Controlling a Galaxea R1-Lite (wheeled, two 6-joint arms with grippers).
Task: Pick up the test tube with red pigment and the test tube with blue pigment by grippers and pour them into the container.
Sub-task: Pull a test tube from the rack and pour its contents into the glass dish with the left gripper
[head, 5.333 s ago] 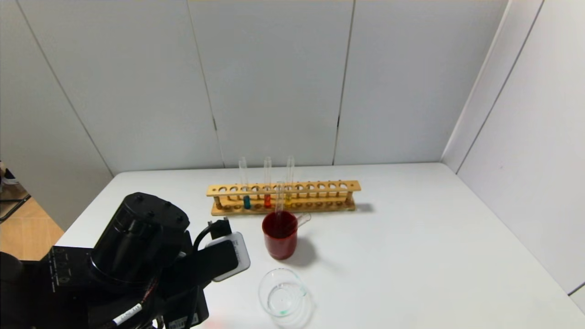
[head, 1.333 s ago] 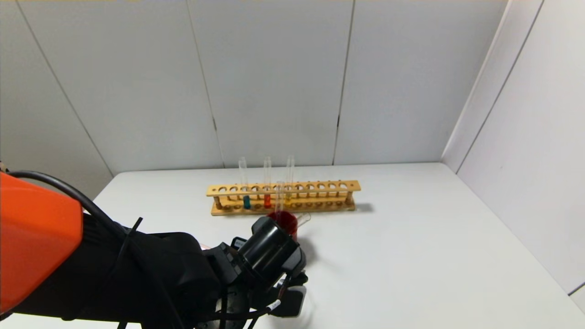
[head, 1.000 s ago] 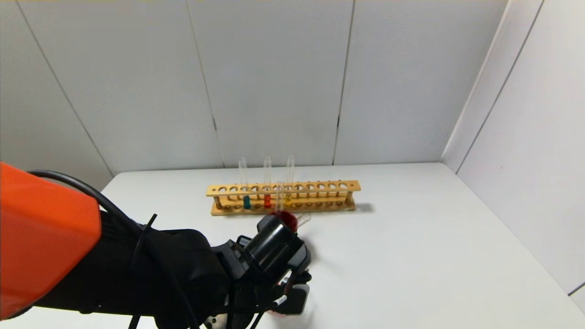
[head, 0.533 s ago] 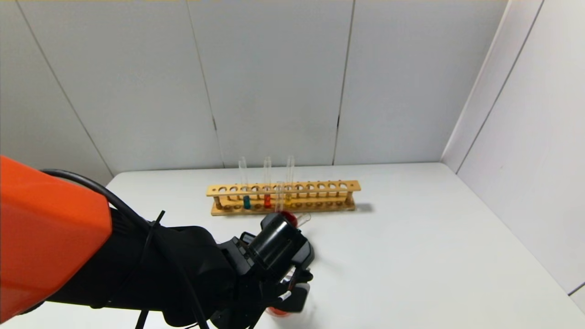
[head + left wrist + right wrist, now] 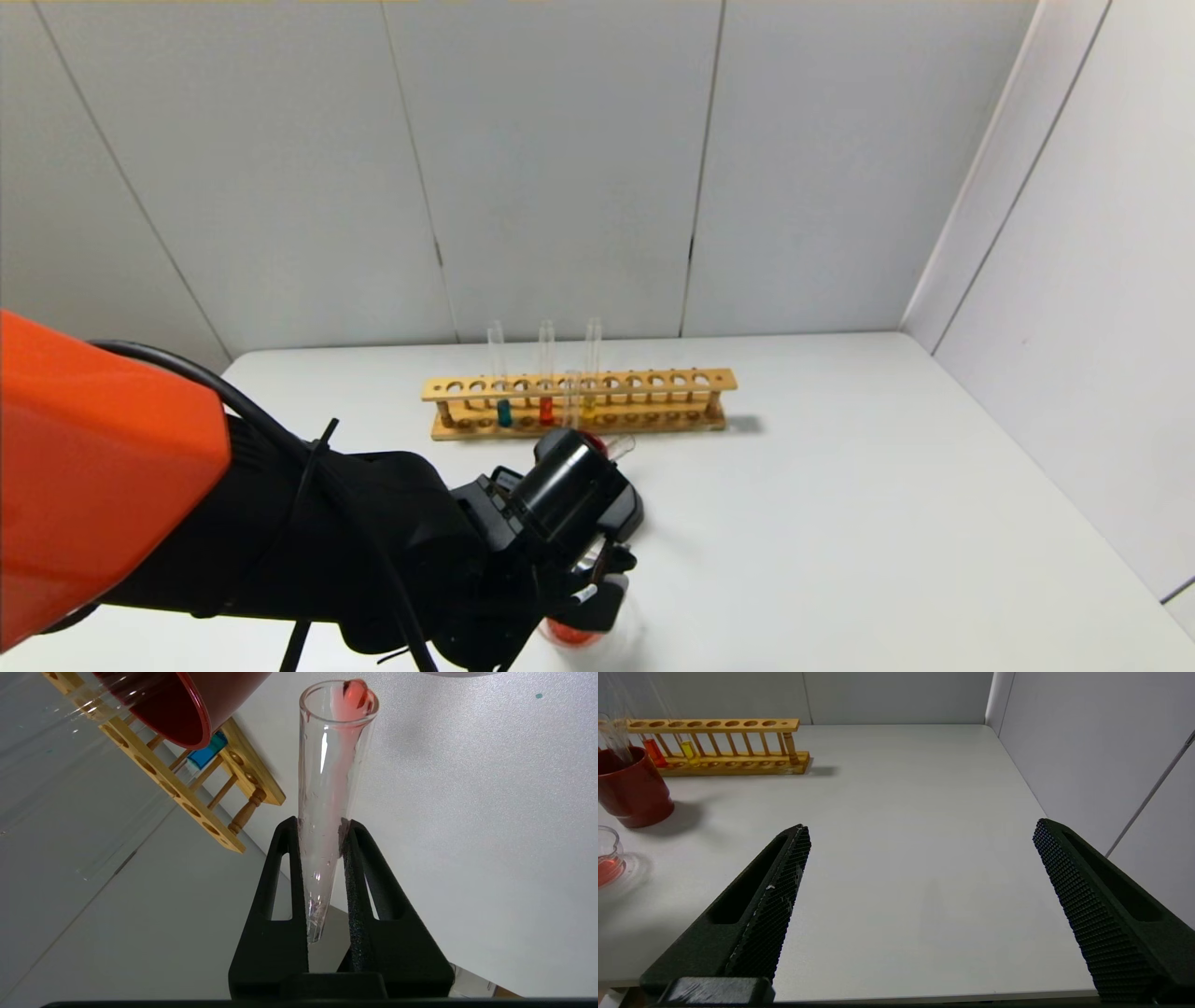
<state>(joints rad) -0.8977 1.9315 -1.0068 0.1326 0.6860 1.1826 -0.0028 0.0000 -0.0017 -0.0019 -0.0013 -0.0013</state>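
Table point(image 5: 840, 523); left end effector point(image 5: 322, 826) tilted, clamping test tube with red pigment point(image 5: 329, 788).

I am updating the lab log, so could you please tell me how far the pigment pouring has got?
Partly done: red liquid already lies in the container. In hand: the left hand grips the test tube with red pigment, tipped so a red film runs to its mouth. Left: the test tube with blue pigment stands in the wooden rack, and the right hand waits open, off to the side.
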